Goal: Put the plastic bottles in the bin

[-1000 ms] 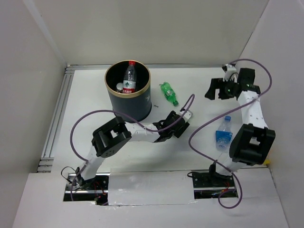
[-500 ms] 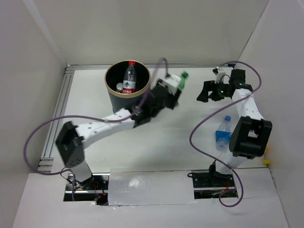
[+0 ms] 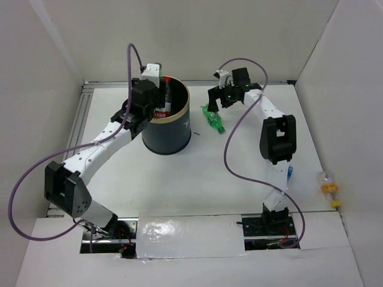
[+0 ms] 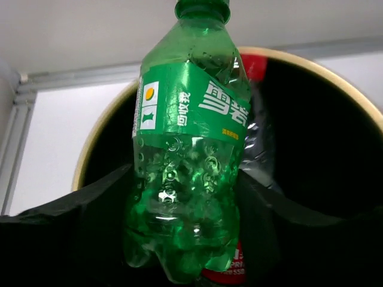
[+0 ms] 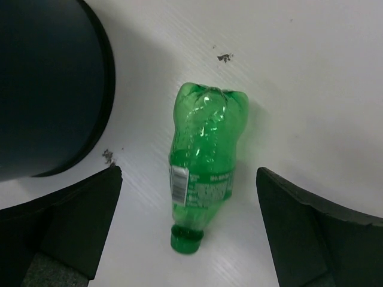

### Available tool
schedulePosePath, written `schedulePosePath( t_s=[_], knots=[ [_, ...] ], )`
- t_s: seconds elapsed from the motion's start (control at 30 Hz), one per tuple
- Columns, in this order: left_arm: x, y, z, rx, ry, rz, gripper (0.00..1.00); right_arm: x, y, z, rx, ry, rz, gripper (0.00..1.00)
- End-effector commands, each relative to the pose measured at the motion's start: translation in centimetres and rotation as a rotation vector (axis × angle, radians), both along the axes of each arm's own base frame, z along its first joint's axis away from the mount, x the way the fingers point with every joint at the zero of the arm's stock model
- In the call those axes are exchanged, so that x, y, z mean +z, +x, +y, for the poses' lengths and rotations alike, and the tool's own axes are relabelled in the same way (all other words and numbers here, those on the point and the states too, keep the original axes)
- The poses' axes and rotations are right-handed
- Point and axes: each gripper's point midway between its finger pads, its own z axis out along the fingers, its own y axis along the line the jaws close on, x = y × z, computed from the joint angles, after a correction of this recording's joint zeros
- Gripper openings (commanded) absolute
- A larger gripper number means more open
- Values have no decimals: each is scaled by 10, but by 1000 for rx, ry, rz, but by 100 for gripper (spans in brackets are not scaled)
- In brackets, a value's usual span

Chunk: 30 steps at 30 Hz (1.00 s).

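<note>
Left gripper (image 4: 182, 230), earlier low over the middle of the desk (image 3: 197, 173), now at the rim of the bin (image 3: 169, 136), clasping a green bottle (image 4: 187, 149) before its mouth. Right gripper (image 5: 190, 218), earlier at the far right corner, now over the second green bottle (image 5: 203, 149), its fingers (image 5: 78, 221) wide on either side.

- Bin (image 3: 166, 128) mouth: an upright red-labelled bottle (image 4: 257, 137) stood inside, and the held green bottle (image 4: 188, 149) hung before it in the left jaws. Open room lay to the right.
- Lying green bottle (image 5: 203, 161): bare surface (image 5: 311, 89) flanked both sides. The wide right jaws straddled it untouched, and the bin wall stood near.
</note>
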Motion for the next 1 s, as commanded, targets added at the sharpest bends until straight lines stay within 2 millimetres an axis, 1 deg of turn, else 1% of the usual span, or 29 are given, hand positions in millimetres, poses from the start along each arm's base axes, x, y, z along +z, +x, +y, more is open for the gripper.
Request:
schedulePosePath(
  t_s=[0.0,0.07,0.1,0.13,0.17,0.2,0.23,0.27,0.3,0.33,0.37,0.4,0.43,0.47,0.5,0.53,0.57,0.6,0.63,0.67,0.7,0.73,0.77,0.8,0.83,0.87,0.9,0.93,0.97],
  knots=[
    [0,12,-1,-10,-30,19,80,-17,26,12,-43,-72,-46,100],
    [8,12,1,3,-30,11,88,-24,32,11,-51,-78,-50,100],
    [3,14,2,17,-29,25,91,-25,36,11,-64,-77,-54,100],
    [3,14,4,25,-27,24,99,-28,37,17,-55,-77,-53,100],
    [9,12,5,25,-33,13,100,-40,38,17,-54,-82,-36,100],
    [20,11,7,37,-42,-10,100,-48,39,15,-52,-98,-30,100],
    [30,4,5,32,-50,-30,100,-46,42,22,-47,-101,-44,100],
    [45,-3,-2,20,-44,-54,100,-62,40,25,-44,-116,-20,100],
    [50,-10,-9,0,-47,-59,100,-70,40,25,-36,-125,-12,100],
    [70,-27,-18,-37,-44,-98,100,-72,42,25,-36,-125,-13,97],
    [73,-37,-24,-63,-41,-106,100,-78,40,25,-35,-130,4,91],
    [82,-47,-34,-110,-65,-133,100,-84,37,25,-7,-138,12,81],
    [85,-59,-43,-160,-61,-146,100,-85,32,29,12,-121,27,67],
    [70,-75,-60,-235,-46,-126,97,-76,31,32,34,-109,18,32],
    [81,-96,-65,-308,-79,-158,96,-55,30,25,29,-91,2,22],
    [80,-108,-73,-355,-113,-173,95,-38,30,23,46,-75,-27,14],
    [44,-125,-86,-423,-100,-119,93,-21,28,18,51,-68,-56,7],
    [33,-138,-92,-471,-118,-108,93,29,27,11,46,-52,-146,6],
    [31,-155,-93,-513,-158,-113,92,60,28,11,53,-49,-222,6],
    [16,-166,-98,-534,-212,-78,92,84,24,9,68,-29,-272,5],
    [-23,-181,-104,-562,-203,-10,92,111,20,10,84,-15,-330,5],
    [-40,-190,-106,-576,-213,23,92,164,12,11,99,7,-450,5],
    [-47,-201,-108,-587,-258,37,92,187,7,13,112,26,-505,5],
    [-60,-206,-109,-581,-268,55,92,208,-3,27,151,53,-556,5],
    [-92,-218,-111,-594,-240,115,92,242,-12,32,171,77,-649,5],
    [-102,-221,-111,-579,-257,134,92,253,-19,41,196,104,-672,6],
    [-112,-226,-112,-583,-250,155,92,266,-29,58,234,134,-698,6],
    [-130,-232,-113,-597,-228,182,92,279,-33,69,264,153,-740,6],
    [-136,-235,-116,-602,-228,194,92,286,-39,79,287,174,-751,6]
  ],
)
